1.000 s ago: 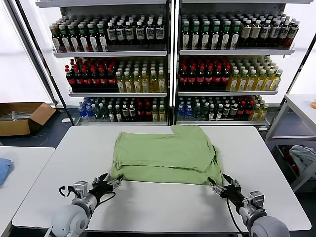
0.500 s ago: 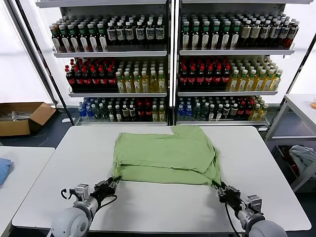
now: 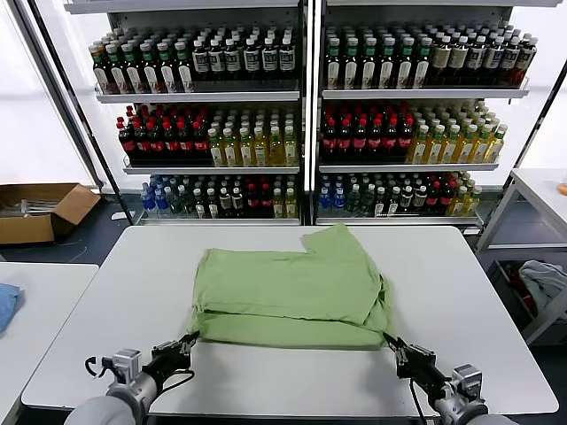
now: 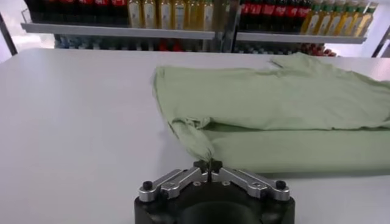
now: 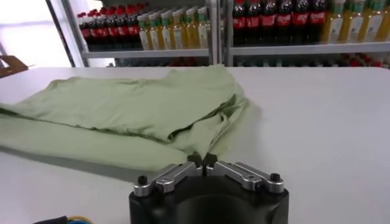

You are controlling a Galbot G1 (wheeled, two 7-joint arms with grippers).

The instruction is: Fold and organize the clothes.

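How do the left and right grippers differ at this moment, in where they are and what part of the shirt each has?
The left gripper sits at the near left corner of the shirt; the right gripper sits at its near right corner. The left gripper pinches a thin pulled-out tip of cloth; the right gripper pinches one too. Shared: both are shut on the shirt's near edge, low over the table.

Behind the white counter [image 3: 478, 292] stand two lit shelving units [image 3: 306, 115] packed with bottles [image 3: 221, 142]. Left of the counter, a cardboard box [image 3: 40, 211] sits on the dark floor [image 3: 97, 235].
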